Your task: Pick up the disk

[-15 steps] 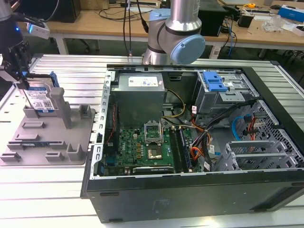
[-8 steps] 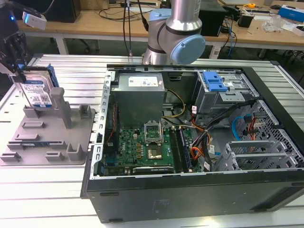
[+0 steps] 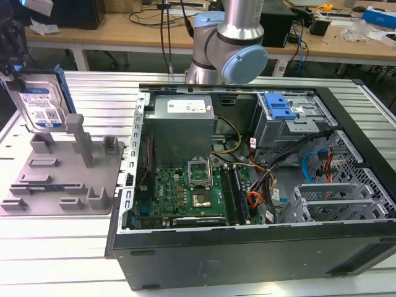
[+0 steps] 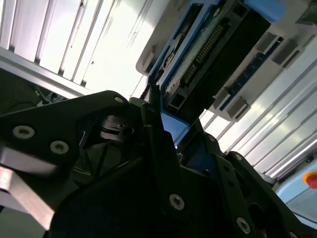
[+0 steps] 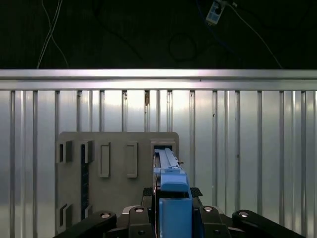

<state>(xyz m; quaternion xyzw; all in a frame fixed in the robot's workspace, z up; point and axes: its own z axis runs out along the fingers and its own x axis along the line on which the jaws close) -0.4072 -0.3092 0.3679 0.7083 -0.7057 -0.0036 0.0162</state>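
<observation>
In the exterior view the disk (image 3: 42, 106) stands on edge, label facing the camera, above the far corner of the grey holder tray (image 3: 62, 179), tilted a little and partly hidden at its lower corner by the tray's tall post (image 3: 79, 137). The dark gripper (image 3: 11, 43) reaches it at the upper end, at the exterior view's left edge, though how the jaws sit cannot be made out from there. The tray lies on the slatted metal table (image 3: 55, 247), just beside the open computer case (image 3: 247, 179), whose green board (image 3: 185, 192) and blue bracket (image 3: 279, 106) lie inside it. The arm's (image 3: 235, 37) grey and pale blue joint rises behind the case.

The first wrist view looks straight down on the tray (image 5: 116, 173) and gives what the outside camera cannot: the disk (image 5: 171, 198) seen edge-on, its blue rail (image 5: 174, 210) running up between the black fingers (image 5: 218, 223), which pinch it from either side. It hangs over the tray's slot (image 5: 162, 148) at the corner.

The second wrist view looks from close behind the gripper (image 4: 173, 148) and shows the disk's (image 4: 218, 54) connector end and dark underside, with the blue rail (image 4: 171, 126) caught in the jaws and the tray (image 4: 237, 106) beyond it.
</observation>
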